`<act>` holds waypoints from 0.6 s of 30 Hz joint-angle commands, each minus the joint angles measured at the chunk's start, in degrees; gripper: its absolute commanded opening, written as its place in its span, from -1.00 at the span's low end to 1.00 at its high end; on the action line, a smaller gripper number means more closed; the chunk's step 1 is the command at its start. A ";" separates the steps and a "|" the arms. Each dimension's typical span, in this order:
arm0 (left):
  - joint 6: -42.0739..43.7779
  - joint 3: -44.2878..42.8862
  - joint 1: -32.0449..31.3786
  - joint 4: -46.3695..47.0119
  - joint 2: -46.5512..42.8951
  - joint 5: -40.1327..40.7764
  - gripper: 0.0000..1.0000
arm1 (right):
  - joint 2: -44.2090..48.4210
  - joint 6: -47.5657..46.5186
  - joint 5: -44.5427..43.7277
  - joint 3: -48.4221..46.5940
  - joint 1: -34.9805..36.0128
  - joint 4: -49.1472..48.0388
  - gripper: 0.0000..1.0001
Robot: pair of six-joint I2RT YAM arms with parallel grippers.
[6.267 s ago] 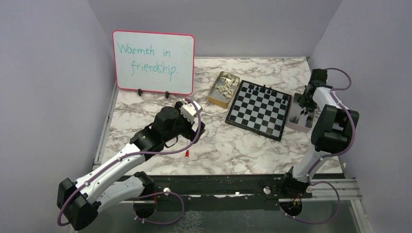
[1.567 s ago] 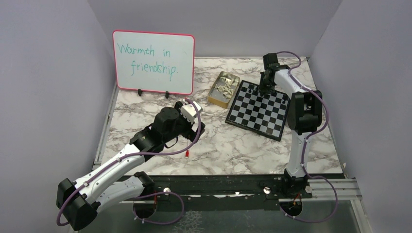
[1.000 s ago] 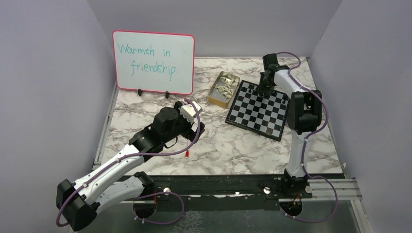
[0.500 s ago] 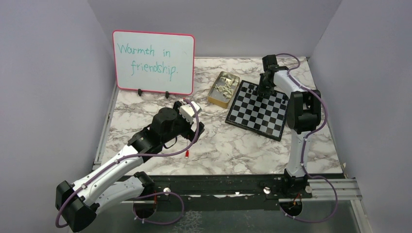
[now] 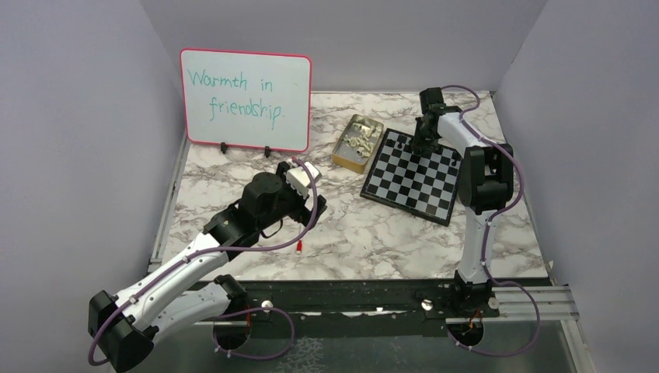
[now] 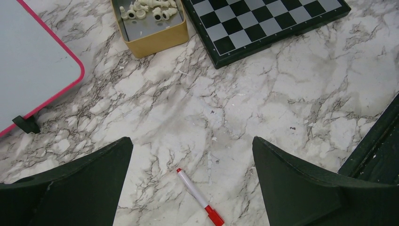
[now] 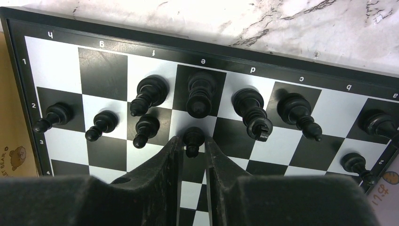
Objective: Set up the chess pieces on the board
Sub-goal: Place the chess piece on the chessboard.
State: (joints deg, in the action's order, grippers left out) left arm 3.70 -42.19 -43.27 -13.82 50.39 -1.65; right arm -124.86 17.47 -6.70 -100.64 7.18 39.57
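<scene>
The board [image 5: 412,175] lies right of centre, with black chess pieces along its far rows. In the right wrist view several black pieces stand on the back row [image 7: 200,96] and black pawns [image 7: 101,125] on the row in front of it. My right gripper [image 7: 192,143] hangs over the board's far edge [image 5: 422,140]. Its jaws stand narrowly apart on either side of a black pawn [image 7: 193,137] that stands upright on its square. My left gripper [image 6: 193,155] is wide open above the bare marble, holding nothing. Cream chess pieces [image 6: 150,7] lie in a tan tin [image 5: 357,141].
A pink-framed whiteboard [image 5: 245,99] stands at the back left. A red-and-white marker [image 6: 200,197] lies on the marble under my left gripper, also in the top view as a marker [image 5: 299,247]. The tan tin [image 6: 155,37] sits just left of the board's corner [image 6: 221,52].
The right arm swung from the right of the board to its far edge and has stayed there for the last second. The left arm stayed in place.
</scene>
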 commanded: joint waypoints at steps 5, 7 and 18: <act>0.60 0.49 -0.37 0.73 -1.44 1.21 0.98 | -0.79 -0.37 0.44 2.20 0.42 0.03 -0.47; 0.60 0.60 -0.33 0.79 -1.66 1.21 0.98 | -0.26 0.18 -0.60 2.45 0.38 0.59 -0.44; 0.60 0.72 -0.37 1.08 -2.20 1.21 0.98 | 7.45 0.83 3.92 3.06 0.38 0.81 -0.25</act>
State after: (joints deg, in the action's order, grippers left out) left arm 3.90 -42.17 -43.27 -13.80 48.99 -1.63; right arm -122.91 17.93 -5.41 -98.37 7.18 39.18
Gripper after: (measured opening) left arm 0.989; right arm 0.357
